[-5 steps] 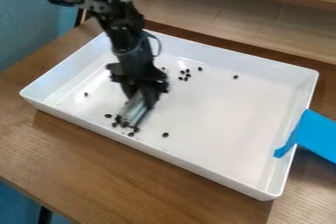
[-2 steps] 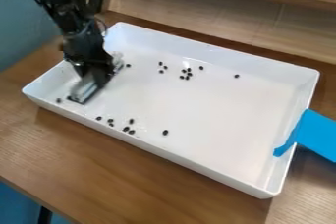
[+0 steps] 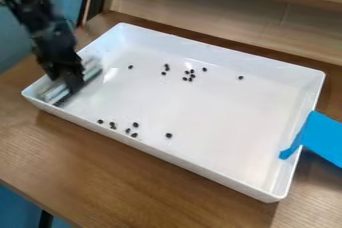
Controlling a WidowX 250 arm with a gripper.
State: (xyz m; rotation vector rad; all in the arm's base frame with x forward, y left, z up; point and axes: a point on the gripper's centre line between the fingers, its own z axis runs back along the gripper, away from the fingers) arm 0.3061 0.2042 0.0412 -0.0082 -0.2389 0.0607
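At the left end of the white tray (image 3: 200,170), we have our jaws clamped on a blurred pale tool (image 3: 56,91); dark beads (image 3: 134,135) lie in scattered groups, so our work looks unfinished.

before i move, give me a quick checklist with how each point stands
- Tool at the claw: ok, it is right below the claw.
- Tool inside the tray: ok, at the end away from the tape.
- Tool free of the tray's wall: cannot tell, they are too close.
- Visible beads all inside the tray: ok.
- Nothing hidden under the tool: cannot tell.
- Beads in one group: not ok, they lie scattered.
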